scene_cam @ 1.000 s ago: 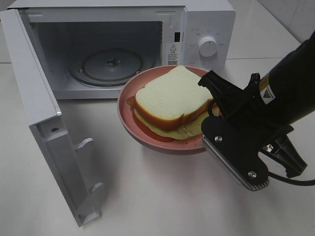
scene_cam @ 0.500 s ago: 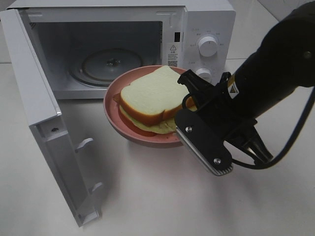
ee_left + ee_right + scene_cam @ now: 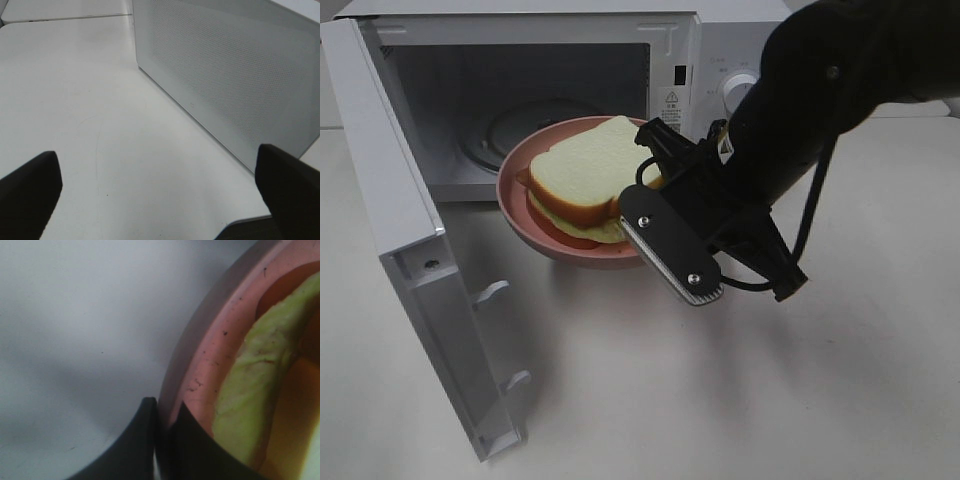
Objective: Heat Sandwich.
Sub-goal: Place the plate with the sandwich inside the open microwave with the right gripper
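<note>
The sandwich [image 3: 582,165], white bread with an orange-brown crust and pale green filling, lies on a round pink plate [image 3: 565,252]. My right gripper [image 3: 642,195] is shut on the plate's right rim and holds it in the air at the mouth of the open microwave [image 3: 740,40]. In the right wrist view the fingertips [image 3: 150,430] pinch the pink rim [image 3: 210,360], with the green filling [image 3: 250,380] just inside. My left gripper [image 3: 160,192] stands open over bare table beside the microwave's perforated side wall [image 3: 225,75]; it does not show in the exterior high view.
The microwave door [image 3: 390,230] swings out wide to the left, toward the front of the table. The glass turntable [image 3: 510,130] shows inside the cavity behind the plate. Control knobs sit partly behind my right arm.
My right gripper has carried the plate and sandwich to the left and back, from in front of the control panel to the microwave's opening. The left gripper's view gives no earlier frame.
</note>
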Robot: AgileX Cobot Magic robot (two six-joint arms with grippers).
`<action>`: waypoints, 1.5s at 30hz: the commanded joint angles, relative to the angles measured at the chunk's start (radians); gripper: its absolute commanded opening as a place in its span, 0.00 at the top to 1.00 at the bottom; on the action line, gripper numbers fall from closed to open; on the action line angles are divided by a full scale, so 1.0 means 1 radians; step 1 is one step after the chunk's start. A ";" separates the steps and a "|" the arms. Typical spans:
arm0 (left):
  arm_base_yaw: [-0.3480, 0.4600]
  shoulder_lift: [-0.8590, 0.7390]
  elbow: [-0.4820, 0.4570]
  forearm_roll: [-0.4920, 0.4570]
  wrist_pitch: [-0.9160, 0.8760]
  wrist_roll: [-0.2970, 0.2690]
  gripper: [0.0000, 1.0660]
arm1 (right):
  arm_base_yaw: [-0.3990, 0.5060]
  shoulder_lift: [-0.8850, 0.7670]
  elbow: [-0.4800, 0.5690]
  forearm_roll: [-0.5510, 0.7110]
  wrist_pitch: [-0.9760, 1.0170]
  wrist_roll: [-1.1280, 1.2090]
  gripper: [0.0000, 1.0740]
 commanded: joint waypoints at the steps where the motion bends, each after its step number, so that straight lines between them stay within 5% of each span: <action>1: 0.001 -0.020 0.003 -0.006 -0.015 -0.002 0.05 | 0.000 0.034 -0.058 0.014 -0.010 -0.013 1.00; 45: 0.001 -0.020 0.003 -0.005 -0.015 -0.002 0.05 | -0.002 0.483 -0.729 -0.059 0.260 0.201 0.99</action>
